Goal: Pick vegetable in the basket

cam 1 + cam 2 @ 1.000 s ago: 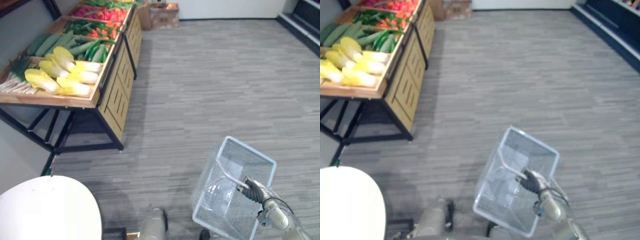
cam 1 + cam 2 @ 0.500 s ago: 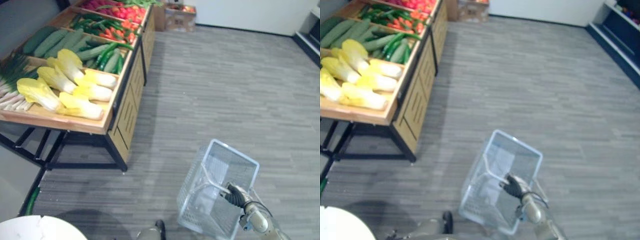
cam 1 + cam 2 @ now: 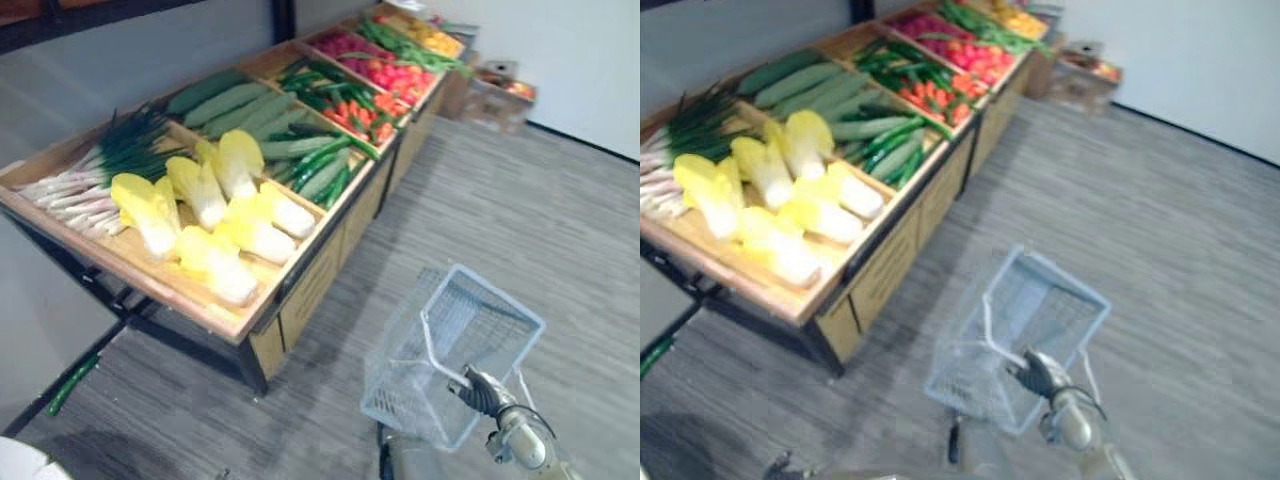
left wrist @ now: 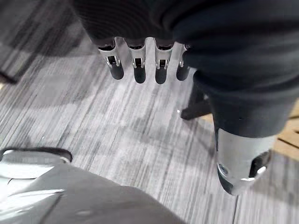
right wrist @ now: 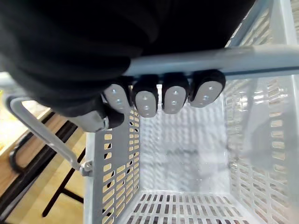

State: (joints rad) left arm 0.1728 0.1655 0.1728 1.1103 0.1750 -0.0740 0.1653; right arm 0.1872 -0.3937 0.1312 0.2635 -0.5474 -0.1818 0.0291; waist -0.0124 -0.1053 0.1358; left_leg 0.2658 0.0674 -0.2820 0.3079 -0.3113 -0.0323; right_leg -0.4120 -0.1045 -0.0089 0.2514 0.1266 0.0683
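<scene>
Pale wood makes up the surface point(image 3: 310, 295), a slanted produce stand that serves as the landmark here. At its left end lie green-topped leeks point(image 3: 75, 185); to their right sit yellow-and-white cabbages point(image 3: 215, 225) near the front rim, with long cucumbers point(image 3: 235, 100) behind them and red vegetables point(image 3: 375, 72) in the far compartments. The left robot hand point(image 4: 135, 65) hangs low over the floor by the surface's dark leg, fingers straight and holding nothing. Right of the surface's front corner, apart from it, the wire basket point(image 3: 410, 375) hangs tilted above the floor. Nothing lies in it, and nearly every vegetable is on the surface. The right robot hand point(image 5: 163, 95) has its fingers wrapped round the basket handle point(image 5: 243, 58). The likely trouble is the reach: the free hand must climb past the raised rim and could catch on it. A smooth, tapering cabbage may slide out of a loose grasp. The tilted basket could swing into the corner, or sit too far right for a clean drop.
</scene>
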